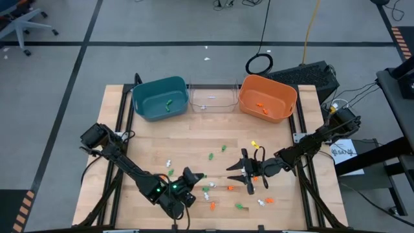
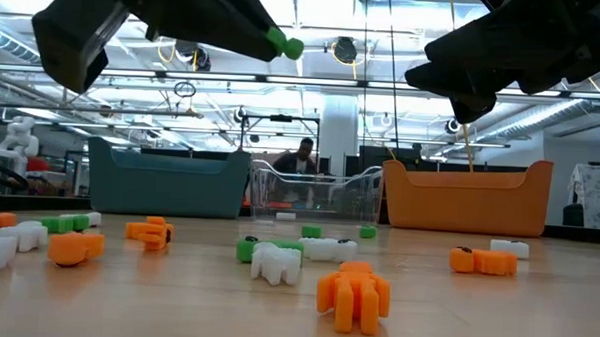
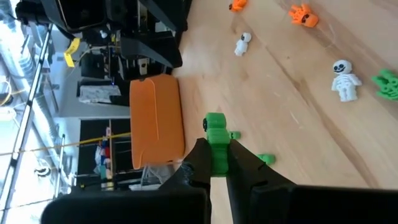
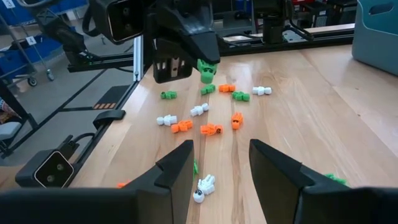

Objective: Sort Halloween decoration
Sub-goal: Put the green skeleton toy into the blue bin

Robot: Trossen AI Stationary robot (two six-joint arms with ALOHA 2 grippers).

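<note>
**A:** so where's everything at? All I can make out is a wooden table (image 1: 149,139) with bits scattered on it.

**B:** yeah, the tiny plastic Halloween trinkets (image 1: 213,194) in orange, green and white are mostly spread over the near half of the table, between the two arms. Three bins sit in a row at the far edge: a teal plastic bin (image 1: 159,98) on the left, a clear plastic bin (image 1: 212,96) in the middle, an orange plastic bin (image 1: 267,97) on the right. The teal one has a green piece in it and the orange one has a few orange bits. Can't really tell what's in the clear one.

**A:** and the grippers?

**B:** the left gripper (image 3: 214,163) is up off the table near the front edge, fingers pinched on a small green plastic trinket (image 3: 217,138). The low view shows that green piece (image 2: 283,44) poking out from the fingertips, well above the tabletop.

**A:** right one?

**B:** the right gripper (image 4: 221,163) is partly open with nothing between the fingers, hovering over the scatter right of centre. A small white skeleton figure (image 4: 203,185) lies on the wood just below the gap, and a few orange and white pieces lie farther off toward the other arm.
</note>
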